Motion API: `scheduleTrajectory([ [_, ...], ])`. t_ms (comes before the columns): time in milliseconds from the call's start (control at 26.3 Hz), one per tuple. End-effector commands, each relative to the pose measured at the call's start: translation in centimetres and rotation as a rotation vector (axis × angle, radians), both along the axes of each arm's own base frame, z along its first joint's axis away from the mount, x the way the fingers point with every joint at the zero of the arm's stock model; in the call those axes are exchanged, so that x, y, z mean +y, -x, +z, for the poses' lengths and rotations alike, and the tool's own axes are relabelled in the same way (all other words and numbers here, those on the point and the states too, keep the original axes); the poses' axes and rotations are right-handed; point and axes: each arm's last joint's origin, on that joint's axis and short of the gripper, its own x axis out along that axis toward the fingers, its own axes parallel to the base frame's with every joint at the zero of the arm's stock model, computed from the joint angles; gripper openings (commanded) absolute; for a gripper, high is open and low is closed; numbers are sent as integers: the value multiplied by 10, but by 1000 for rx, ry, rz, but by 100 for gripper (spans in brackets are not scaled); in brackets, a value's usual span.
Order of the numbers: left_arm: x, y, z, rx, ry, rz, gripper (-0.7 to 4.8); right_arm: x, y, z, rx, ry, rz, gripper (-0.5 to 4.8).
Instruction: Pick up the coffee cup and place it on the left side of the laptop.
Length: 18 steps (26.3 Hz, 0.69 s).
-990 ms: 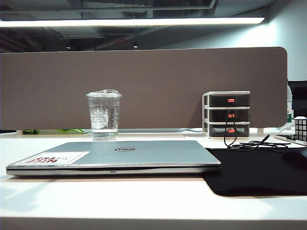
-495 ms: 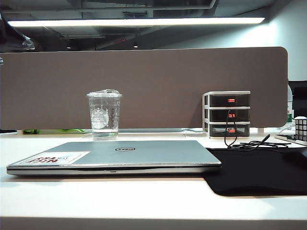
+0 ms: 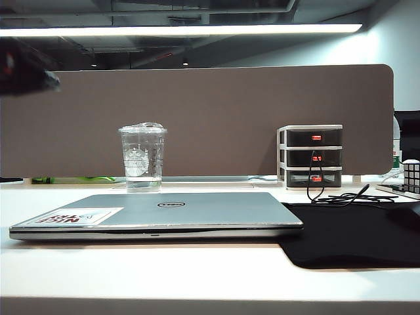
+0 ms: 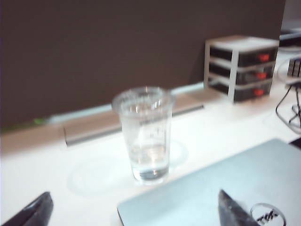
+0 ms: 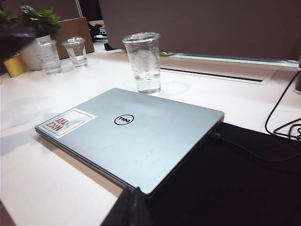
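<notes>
Your left gripper (image 4: 134, 212) is hanging wide, nearing the coffee cup (image 4: 144, 134) behind the laptop (image 4: 225, 188); your right gripper (image 5: 133, 209) is sitting pinched together near the laptop, idle.

A ceiling strip light (image 3: 184, 29) gives bright, even lighting; the table (image 3: 197, 275) is overexposed, and the left wrist view is blurred.

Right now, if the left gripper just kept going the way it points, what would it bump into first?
Probably the coffee cup: it stands centred ahead of the open left gripper. The laptop corner lies nearer but lower, so depth is uncertain.
</notes>
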Motion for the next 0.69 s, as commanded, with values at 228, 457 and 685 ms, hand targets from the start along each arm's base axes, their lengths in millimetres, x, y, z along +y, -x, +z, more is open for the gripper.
scheduleTrajectory([
  [228, -1, -70, -15, 62, 30, -127, 479, 0, 0, -1, -3, -1, 11, -1],
  [457, -5, -116, -16, 55, 26, -170, 479, 0, 0, -1, -5, 1, 11, 0],
  [685, -10, -158, -28, 70, 28, -257, 479, 0, 0, -1, -5, 1, 12, 0],
])
